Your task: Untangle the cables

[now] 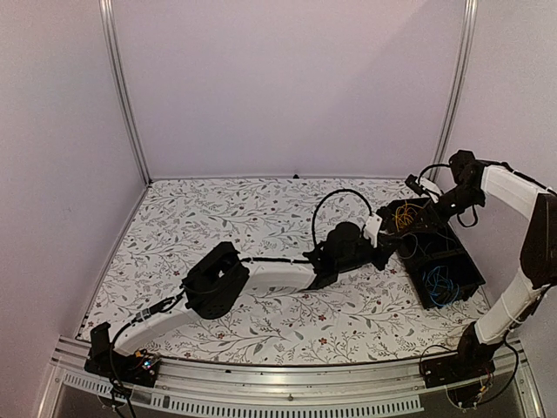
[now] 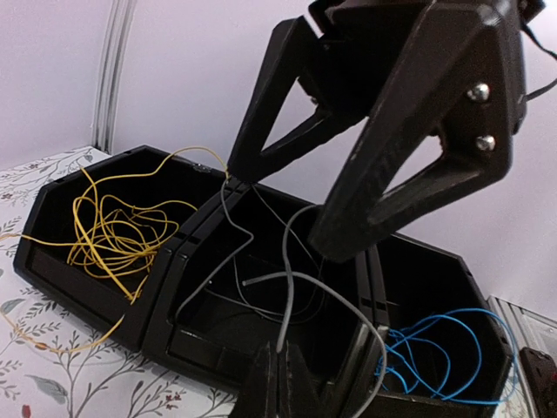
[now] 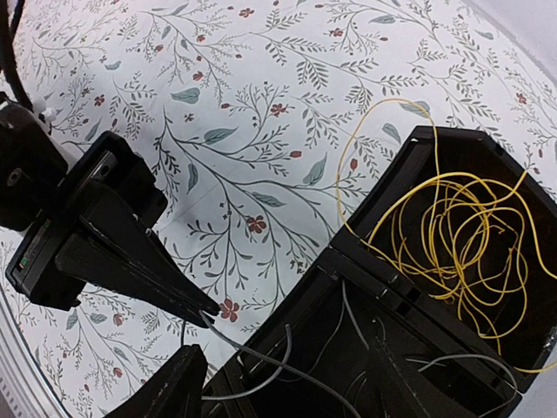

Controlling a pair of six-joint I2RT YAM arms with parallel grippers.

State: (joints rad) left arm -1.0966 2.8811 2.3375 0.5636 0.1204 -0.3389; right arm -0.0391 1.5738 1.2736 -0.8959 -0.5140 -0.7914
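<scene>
Pinching the grey cable [image 2: 285,318] tight in the closed left hand [image 2: 280,361], low over the middle compartment of the black tray [image 2: 157,305]. Just beyond, holds the right hand [image 2: 287,209] partly open above the same strand. Farther out, shows the yellow cable [image 2: 104,231] heaped in the end compartment to one side of both hands, the blue cable [image 2: 418,344] opposite.

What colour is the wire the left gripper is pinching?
Grey. The grey wire shows best in the left wrist view, pinched by the left gripper.
</scene>
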